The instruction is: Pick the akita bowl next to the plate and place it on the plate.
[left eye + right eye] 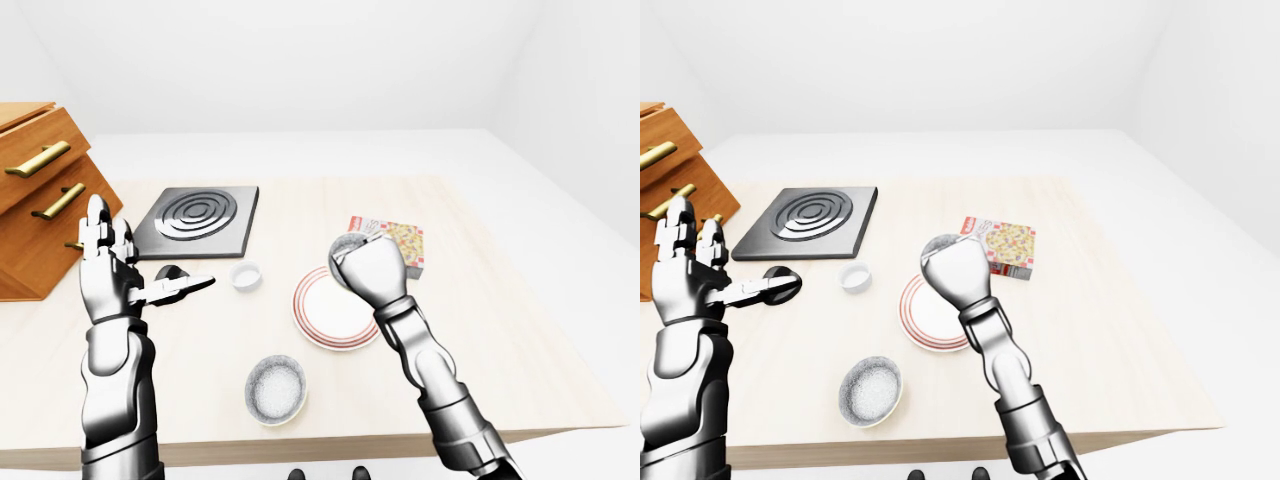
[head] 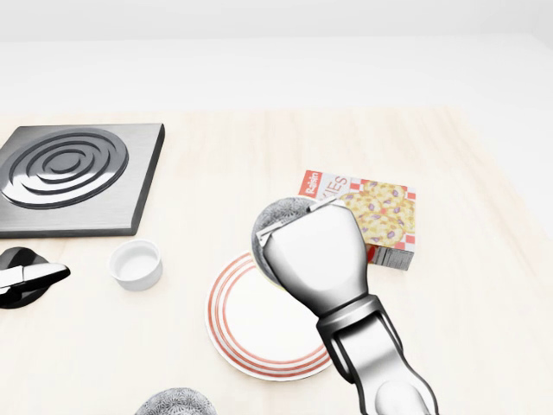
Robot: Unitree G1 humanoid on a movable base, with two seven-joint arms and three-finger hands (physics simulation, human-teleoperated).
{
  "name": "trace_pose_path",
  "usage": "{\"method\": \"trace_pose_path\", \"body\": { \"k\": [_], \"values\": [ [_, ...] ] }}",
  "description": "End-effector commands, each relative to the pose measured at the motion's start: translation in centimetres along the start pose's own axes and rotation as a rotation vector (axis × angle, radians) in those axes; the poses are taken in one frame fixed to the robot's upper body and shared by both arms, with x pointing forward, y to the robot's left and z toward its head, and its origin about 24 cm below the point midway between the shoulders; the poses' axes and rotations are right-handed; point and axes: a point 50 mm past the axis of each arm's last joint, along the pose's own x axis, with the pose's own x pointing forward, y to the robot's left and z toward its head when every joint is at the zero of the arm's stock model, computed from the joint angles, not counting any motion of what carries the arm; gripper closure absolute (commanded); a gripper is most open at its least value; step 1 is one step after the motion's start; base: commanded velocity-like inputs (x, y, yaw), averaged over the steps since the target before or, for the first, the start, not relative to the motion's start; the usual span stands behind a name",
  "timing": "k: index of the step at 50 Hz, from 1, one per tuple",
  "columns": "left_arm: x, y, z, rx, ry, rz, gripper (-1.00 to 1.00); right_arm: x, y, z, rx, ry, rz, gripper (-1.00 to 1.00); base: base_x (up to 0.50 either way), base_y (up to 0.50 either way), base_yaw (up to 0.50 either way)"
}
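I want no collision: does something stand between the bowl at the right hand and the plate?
Nothing visible does. The right hand is at the akita bowl, at the plate's upper rim; the box lies to the right.

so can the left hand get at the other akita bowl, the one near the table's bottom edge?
Probably yes: the left hand is open and raised, and nothing stands between it and that bowl.
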Motion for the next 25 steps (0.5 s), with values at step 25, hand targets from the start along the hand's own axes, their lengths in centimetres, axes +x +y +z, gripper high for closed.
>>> {"method": "trace_pose_path", "body": {
  "k": [25],
  "values": [
    [0.0, 0.0, -0.2, 0.002, 0.000, -0.004, -1.00, -0.1, 2.0, 1.7, -0.014, -0.068, 0.043, 1.00, 0.00, 0.00, 0.00]
  ]
}}
